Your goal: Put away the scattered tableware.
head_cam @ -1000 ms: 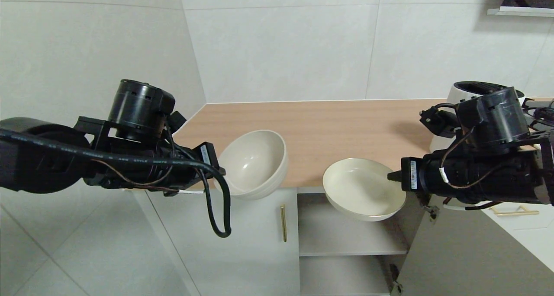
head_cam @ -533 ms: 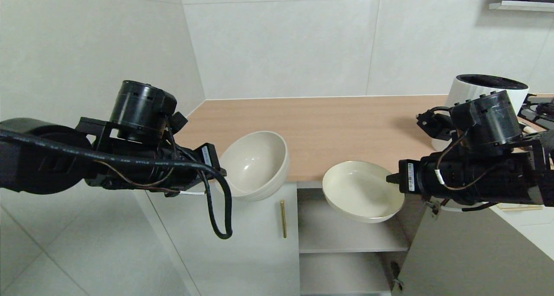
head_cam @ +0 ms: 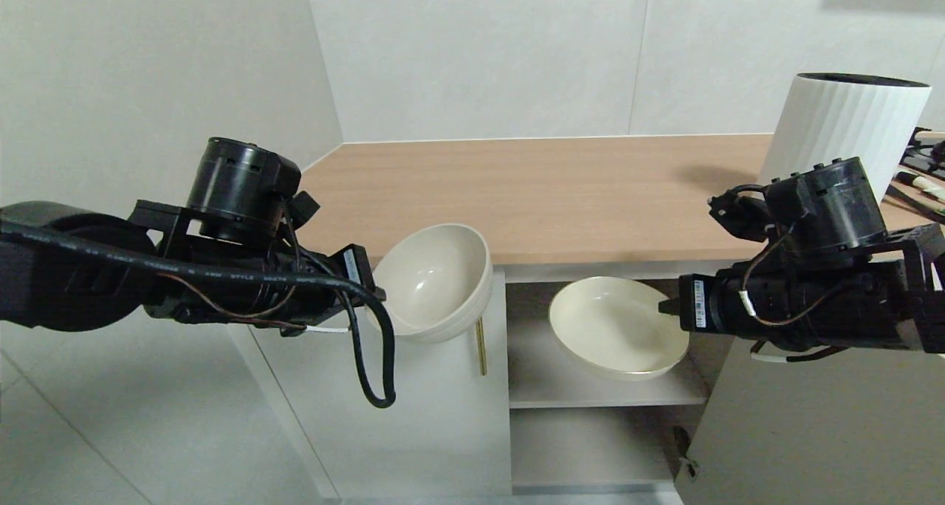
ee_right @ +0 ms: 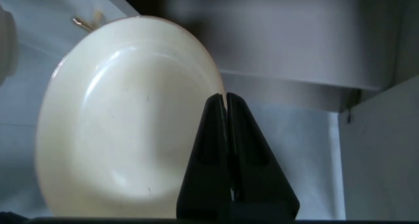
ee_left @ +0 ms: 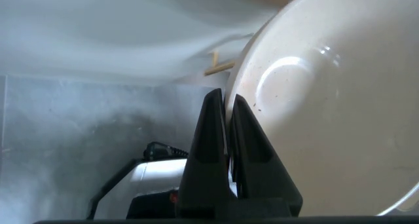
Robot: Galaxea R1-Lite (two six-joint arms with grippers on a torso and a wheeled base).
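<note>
A deep cream bowl [head_cam: 435, 280] hangs in the air before the closed left cupboard door, tilted, its rim pinched by my left gripper [head_cam: 373, 292]. The left wrist view shows that bowl [ee_left: 334, 106] with the gripper [ee_left: 226, 106] shut on its edge. A shallow cream plate-bowl [head_cam: 616, 328] is held by its rim in my right gripper [head_cam: 668, 307], level with the open cupboard's upper shelf [head_cam: 539, 383]. In the right wrist view the shallow bowl [ee_right: 124, 119] has the gripper [ee_right: 225, 109] shut on its rim.
A wooden countertop [head_cam: 546, 195] runs above the cupboard. A white ribbed canister [head_cam: 849, 132] stands at its right, with utensils [head_cam: 919, 184] beyond. The cupboard's right door [head_cam: 819, 431] stands open; a lower shelf [head_cam: 583, 446] lies beneath. A brass handle [head_cam: 480, 346] marks the closed door.
The head camera has dropped, so the counter and canister sit higher in the picture. The right gripper with the shallow bowl now sits in front of the open cupboard shelf rather than the counter edge.
</note>
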